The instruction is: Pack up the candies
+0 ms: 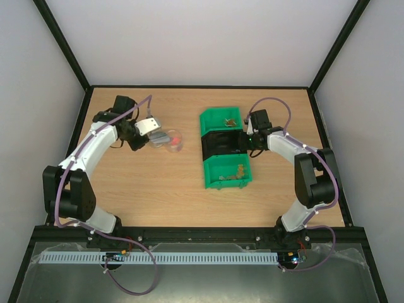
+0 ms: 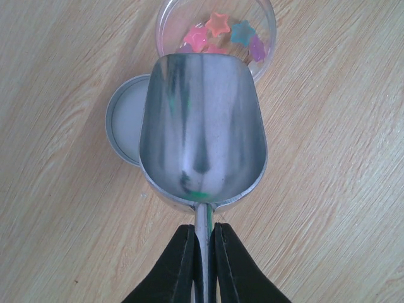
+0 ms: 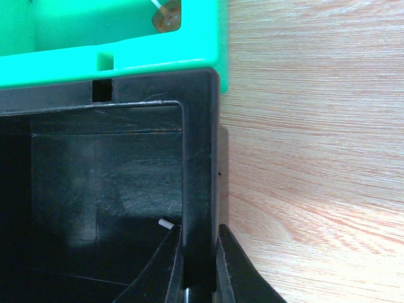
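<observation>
The left end effector clamped the handle of a shiny metal scoop, star-shaped candies sat in a clear round tub beyond the scoop, and the right end effector pinched the wall of the black bin.

I have open table between the cup and the bins, and along the near strip in front of both. The scoop hangs over the near edge of the cup's mouth, so most of it is free, and the lid lies just beside it. The far green bin, black bin and near green bin stand wall to wall. My right arm blocks their right side, and the right gripper is clamped astride the black bin's wall
</observation>
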Controlling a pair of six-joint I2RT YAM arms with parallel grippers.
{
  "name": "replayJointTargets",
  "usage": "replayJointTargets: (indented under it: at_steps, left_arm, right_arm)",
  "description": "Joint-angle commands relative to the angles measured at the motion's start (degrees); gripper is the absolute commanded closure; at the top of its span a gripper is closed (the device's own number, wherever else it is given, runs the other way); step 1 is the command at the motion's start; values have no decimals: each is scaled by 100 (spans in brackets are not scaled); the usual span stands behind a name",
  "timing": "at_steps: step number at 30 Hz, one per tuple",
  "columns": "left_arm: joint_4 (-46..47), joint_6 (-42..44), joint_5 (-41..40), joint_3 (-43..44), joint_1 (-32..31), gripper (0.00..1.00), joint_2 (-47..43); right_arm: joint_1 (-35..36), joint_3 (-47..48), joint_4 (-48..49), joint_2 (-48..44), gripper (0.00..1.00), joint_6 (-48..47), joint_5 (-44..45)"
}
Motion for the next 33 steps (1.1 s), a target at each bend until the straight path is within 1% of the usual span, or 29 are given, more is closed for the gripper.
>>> replayJointTargets:
  at_steps: [1,3,6,8,11,14,18,21,25,33]
  left_arm:
    - [-245,103,-97,102,-4,98,-234]
    - [-326,181,143,138,26,98,-339]
    - [-381,383,771,184,7,98,-650]
    - [-610,611,1223,303,-103,98,-799]
    - [-1017,833,1614,494,-548,98,-829]
    - [-1252,842,1749,583,-1066,98,-758]
    - [-1221,823,1519,536,-1857,98,-561]
    - [-1140,911,1270,565,-2257,98,-289]
    - [-1010,1094,891,729,-2627,98,129]
    - [-739,1341,181,996,-3084,98,686]
  right_arm:
    - [-39,140,23,63,99,180,-8]
    - [-47,121,55,50,99,207,-34]
    - [-39,72,131,23,99,266,-78]
    - [-35,45,173,4,99,349,-88]
    - [-39,-40,285,-21,99,445,-92]
    - [-28,-108,354,-33,99,511,-75]
    - [8,-140,406,-52,99,497,-37]
    - [55,-131,415,-61,99,442,-22]
    - [144,-113,409,-61,99,340,27]
    - [330,-126,363,-140,99,299,301]
